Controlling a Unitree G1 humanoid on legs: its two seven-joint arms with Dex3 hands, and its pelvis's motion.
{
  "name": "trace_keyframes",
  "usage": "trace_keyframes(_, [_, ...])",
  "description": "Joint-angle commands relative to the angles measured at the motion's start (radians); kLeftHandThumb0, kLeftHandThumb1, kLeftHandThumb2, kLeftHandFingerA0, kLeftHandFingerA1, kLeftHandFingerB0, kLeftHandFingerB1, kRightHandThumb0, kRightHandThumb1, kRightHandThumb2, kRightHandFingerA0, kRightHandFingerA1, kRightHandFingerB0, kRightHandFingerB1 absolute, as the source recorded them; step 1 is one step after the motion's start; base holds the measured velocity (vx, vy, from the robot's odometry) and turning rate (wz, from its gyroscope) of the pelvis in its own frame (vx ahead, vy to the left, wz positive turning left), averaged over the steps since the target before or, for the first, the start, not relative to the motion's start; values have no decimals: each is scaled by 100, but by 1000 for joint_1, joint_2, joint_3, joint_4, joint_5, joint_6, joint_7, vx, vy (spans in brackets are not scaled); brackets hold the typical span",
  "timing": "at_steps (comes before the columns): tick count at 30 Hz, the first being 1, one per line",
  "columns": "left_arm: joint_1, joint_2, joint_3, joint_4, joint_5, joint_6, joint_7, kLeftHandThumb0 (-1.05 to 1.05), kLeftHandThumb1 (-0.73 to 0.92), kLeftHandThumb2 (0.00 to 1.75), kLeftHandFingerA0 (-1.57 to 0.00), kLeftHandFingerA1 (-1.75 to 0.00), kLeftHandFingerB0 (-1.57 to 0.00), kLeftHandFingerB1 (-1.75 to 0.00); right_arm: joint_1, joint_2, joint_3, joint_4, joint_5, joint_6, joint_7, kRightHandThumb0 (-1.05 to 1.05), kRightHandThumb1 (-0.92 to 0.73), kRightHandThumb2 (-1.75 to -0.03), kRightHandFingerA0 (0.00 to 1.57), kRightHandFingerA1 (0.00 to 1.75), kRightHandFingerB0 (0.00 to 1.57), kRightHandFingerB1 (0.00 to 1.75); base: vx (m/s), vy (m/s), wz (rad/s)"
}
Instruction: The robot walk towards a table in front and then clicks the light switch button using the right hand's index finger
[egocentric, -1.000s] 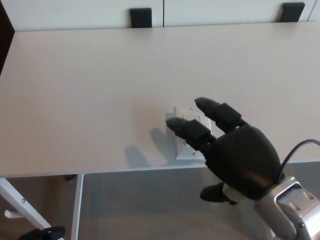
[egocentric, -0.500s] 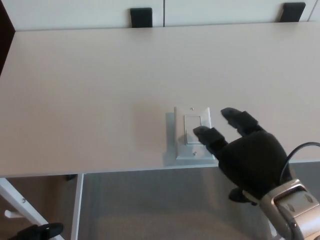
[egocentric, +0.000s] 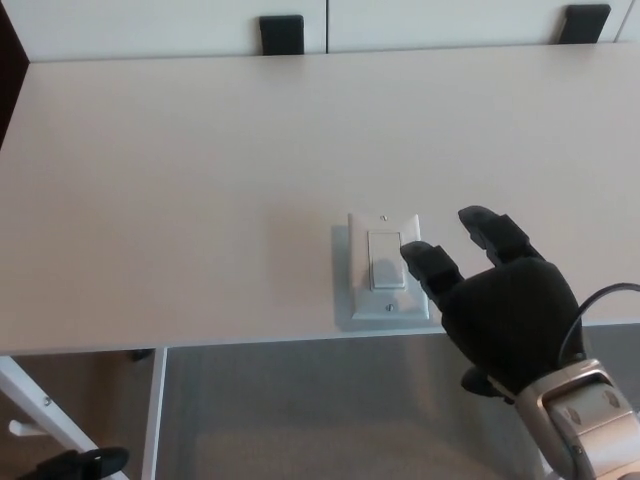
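Your light switch sits on the white table, close to its near edge and a bit right of centre. Compared with half a second back, the right hand has slid slightly right and up, so more of the rocker shows now. One fingertip is right at the rocker's right edge; can't tell if it's actually touching. The other finger points up and to the left, apart from the first; they're spread and holding nothing. The switch itself hasn't budged.
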Motion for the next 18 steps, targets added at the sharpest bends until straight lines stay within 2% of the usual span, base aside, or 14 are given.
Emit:
trace_keyframes(1, [-2,12,-1,-17,8,38,-4,-28,80,63,-38,-42,-34,-38,-11,-6,22,25,-16,47,-21,-63,-27,-59,7,19,16,30,0,0,0])
trace_keyframes(7, [-15,13,-3,-14,12,46,-4,-29,79,63,-38,-42,-34,-38,-33,-7,40,66,-2,64,-36,-63,-27,-59,7,20,15,30,0,0,0])
trace_keyframes(8, [-16,13,-4,-13,15,45,-4,-28,79,63,-39,-41,-34,-38,-34,-7,42,69,0,66,-36,-62,-33,-52,3,28,17,28,0,0,0])
trace_keyframes(10, [-18,16,-8,-14,24,48,2,-28,79,63,-39,-42,-35,-38,-41,-6,47,84,2,73,-43,-63,-32,-52,3,28,17,28,0,0,0])
trace_keyframes(11, [-20,14,-7,-11,24,47,3,-28,78,63,-40,-42,-35,-38,-45,-6,50,89,2,77,-45,-63,-27,-59,8,20,16,30,0,0,0])
trace_keyframes(18, [-15,22,-13,-17,31,29,-7,-29,80,63,-40,-42,-34,-38,-59,-6,67,105,7,96,-35,-64,-28,-60,7,19,13,28,0,0,0])
